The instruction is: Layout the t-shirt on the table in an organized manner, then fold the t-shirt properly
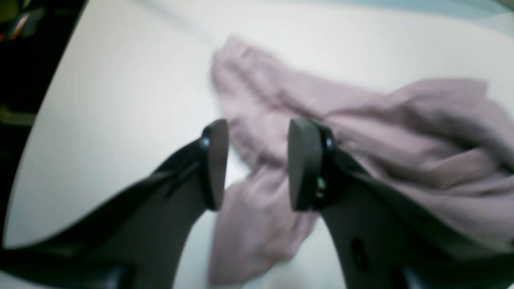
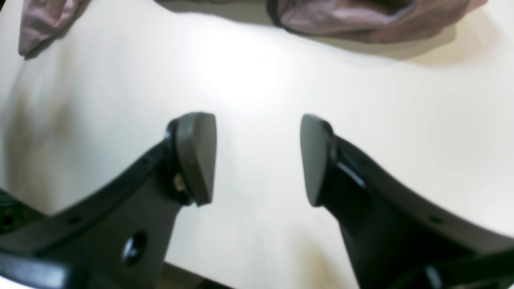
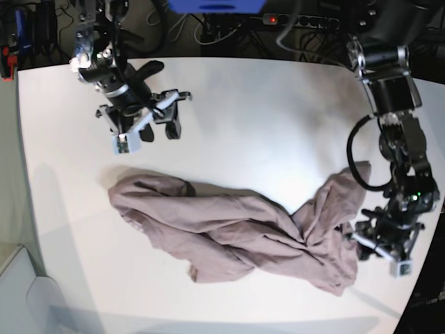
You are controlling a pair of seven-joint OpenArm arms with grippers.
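**Crumpled shirt on the table, both grippers apart and empty**

Mauve cloth fills the near middle of the base view: the t-shirt (image 3: 236, 240) lies bunched and twisted on the white table (image 3: 278, 118), stretched in a long rumpled band from left to right. Its left end is a flatter lobe with a dark fold at the top, and its right end rises in a peak of gathered fabric.

At that right end sits the left gripper (image 1: 257, 164). In its wrist view the two dark pads stand moderately apart with a clear gap, and the shirt's wrinkled cloth lies below and beyond them; nothing is pinched between the pads. That view is blurred, but the pads are above the fabric, not touching it. In the base view the gripper is just beside the shirt's right edge, well above the table.

Far left on the table, well apart from the shirt, hangs the right gripper (image 2: 257, 160). Its jaws are spread wide over bare white tabletop and hold nothing. Edges of the shirt show only along the top of its wrist view.
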